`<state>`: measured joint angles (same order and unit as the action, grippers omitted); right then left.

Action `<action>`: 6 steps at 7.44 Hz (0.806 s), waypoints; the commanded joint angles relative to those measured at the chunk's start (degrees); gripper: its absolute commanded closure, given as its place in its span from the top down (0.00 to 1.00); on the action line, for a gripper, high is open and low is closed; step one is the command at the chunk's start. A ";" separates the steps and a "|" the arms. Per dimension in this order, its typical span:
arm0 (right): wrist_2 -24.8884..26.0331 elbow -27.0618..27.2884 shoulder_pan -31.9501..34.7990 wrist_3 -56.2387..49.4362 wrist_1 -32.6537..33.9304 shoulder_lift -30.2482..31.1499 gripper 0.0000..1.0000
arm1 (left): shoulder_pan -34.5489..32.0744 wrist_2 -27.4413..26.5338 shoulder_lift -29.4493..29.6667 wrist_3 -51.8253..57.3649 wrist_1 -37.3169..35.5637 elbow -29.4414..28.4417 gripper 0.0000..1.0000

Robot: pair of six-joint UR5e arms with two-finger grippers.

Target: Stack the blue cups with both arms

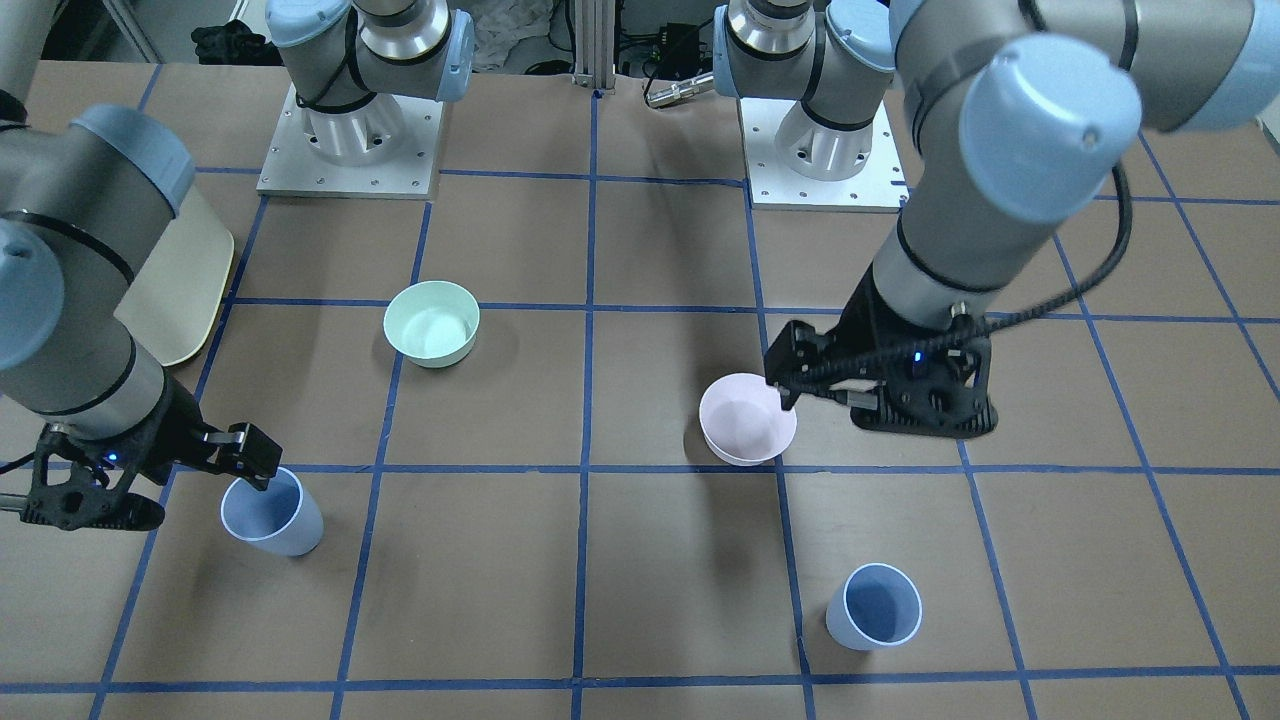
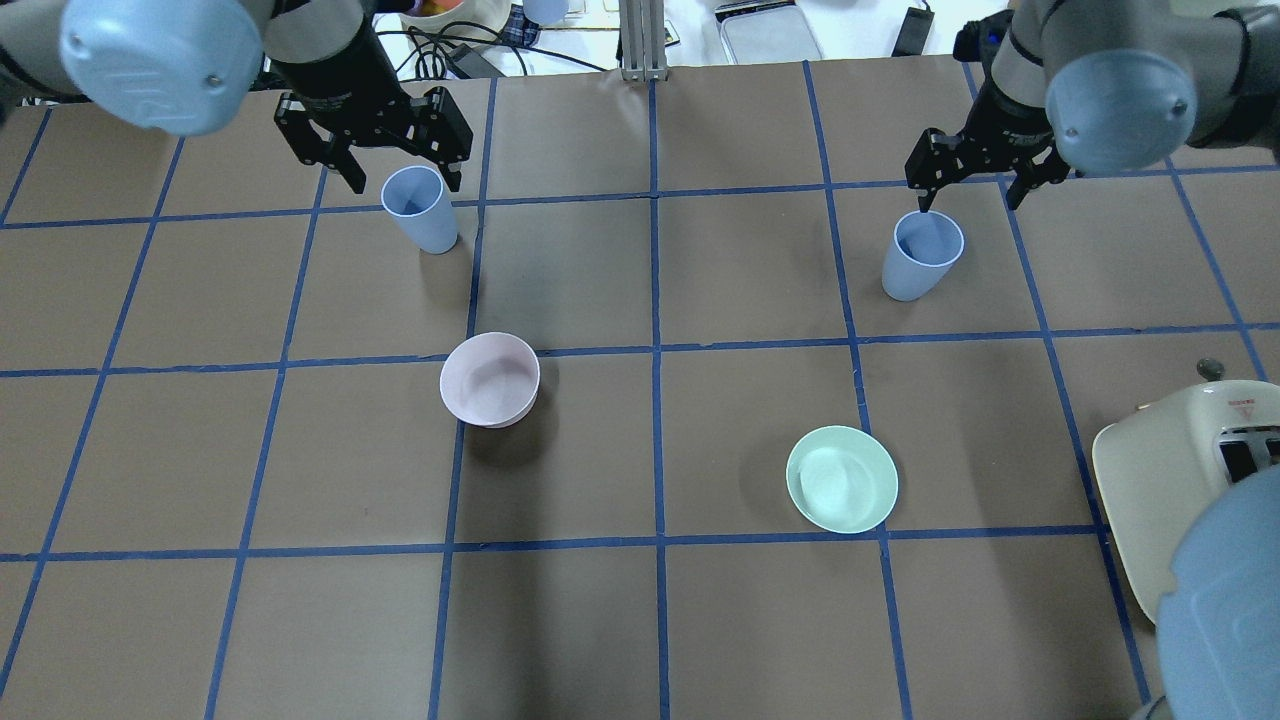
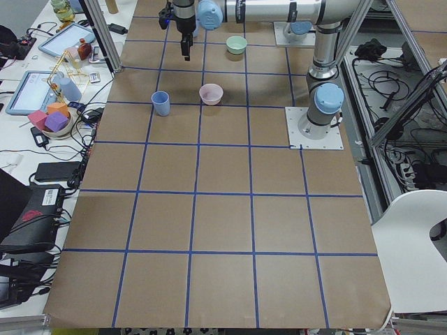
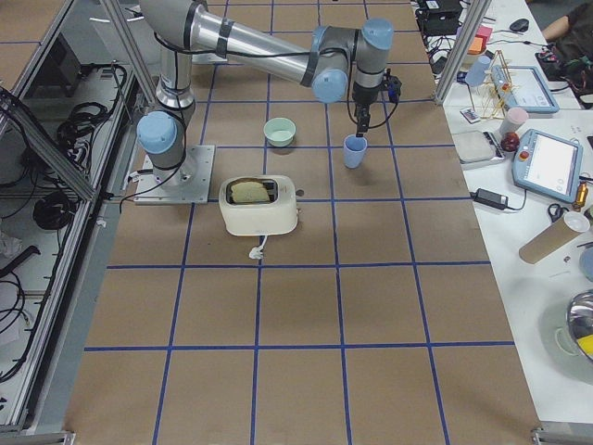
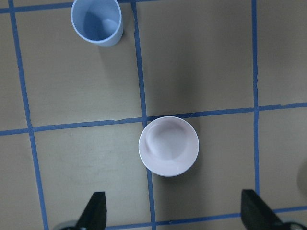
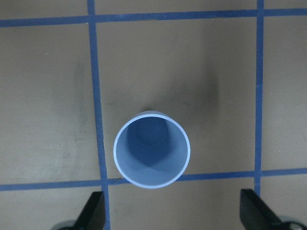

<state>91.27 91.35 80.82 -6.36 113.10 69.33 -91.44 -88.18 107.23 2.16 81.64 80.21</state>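
One blue cup (image 2: 420, 210) stands upright at the far left of the table. It shows at the top left of the left wrist view (image 5: 96, 21). My left gripper (image 2: 400, 160) hangs open and empty high above the table, and in its wrist view its fingers (image 5: 96, 211) straddle the pale pink bowl (image 5: 169, 146). The other blue cup (image 2: 925, 255) stands upright at the far right. My right gripper (image 2: 970, 190) is open and empty above it. The cup sits nearer the left finger in the right wrist view (image 6: 151, 149).
The pale pink bowl (image 2: 490, 380) stands left of centre and a mint-green bowl (image 2: 842, 480) right of centre. A cream toaster (image 2: 1180, 480) sits at the table's right edge near the robot. Blue tape lines grid the brown table.
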 commanded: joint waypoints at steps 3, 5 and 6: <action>-1.44 3.31 -0.84 -0.14 5.91 -4.29 0.85 | 1.09 -5.40 17.37 0.99 -13.26 -5.65 1.00; -1.62 3.40 -0.84 -0.14 5.90 -4.64 0.31 | 1.09 -5.78 20.72 1.53 -13.26 -7.08 0.88; -1.80 3.40 -0.84 -0.14 5.90 -5.00 0.11 | 1.09 -5.69 21.17 1.53 -13.35 -7.00 0.60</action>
<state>89.73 94.71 79.98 -6.50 118.99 64.76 -90.37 -93.73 127.17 3.59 68.41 73.53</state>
